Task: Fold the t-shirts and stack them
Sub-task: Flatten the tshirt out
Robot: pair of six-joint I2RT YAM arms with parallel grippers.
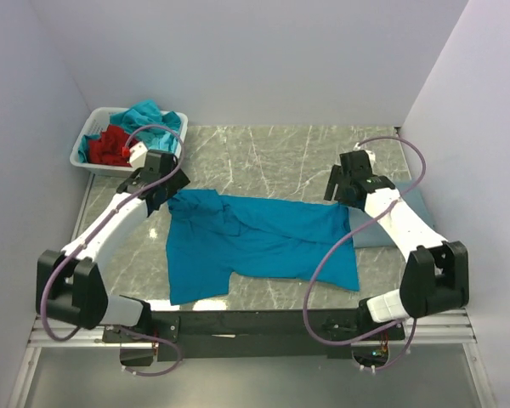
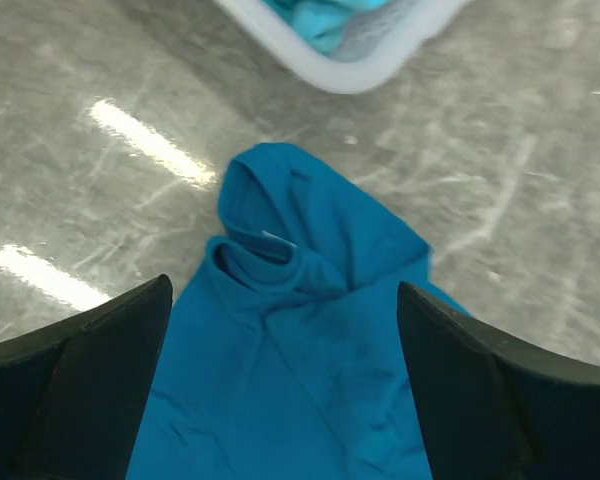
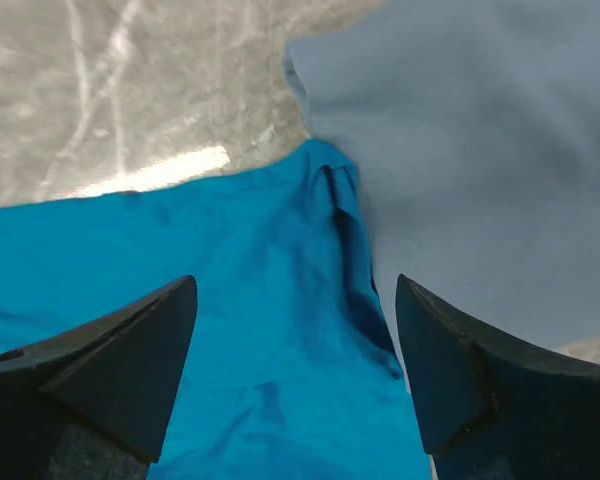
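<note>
A bright teal-blue t-shirt [image 1: 255, 242] lies spread and rumpled on the marble table, its collar end at the left. My left gripper [image 1: 166, 189] hovers open over that rumpled collar end [image 2: 280, 300], holding nothing. My right gripper [image 1: 340, 189] hovers open over the shirt's right edge [image 3: 280, 330], where it overlaps a folded slate-blue t-shirt [image 3: 480, 150] that also shows in the top view [image 1: 391, 225] under the right arm. Turquoise [image 1: 149, 115] and red [image 1: 110, 146] shirts lie in the basket.
A white slatted plastic basket [image 1: 83, 153] stands at the back left corner, its rim also in the left wrist view [image 2: 350, 75]. White walls close the table at the back and sides. The dark front rail [image 1: 255, 321] runs between the arm bases.
</note>
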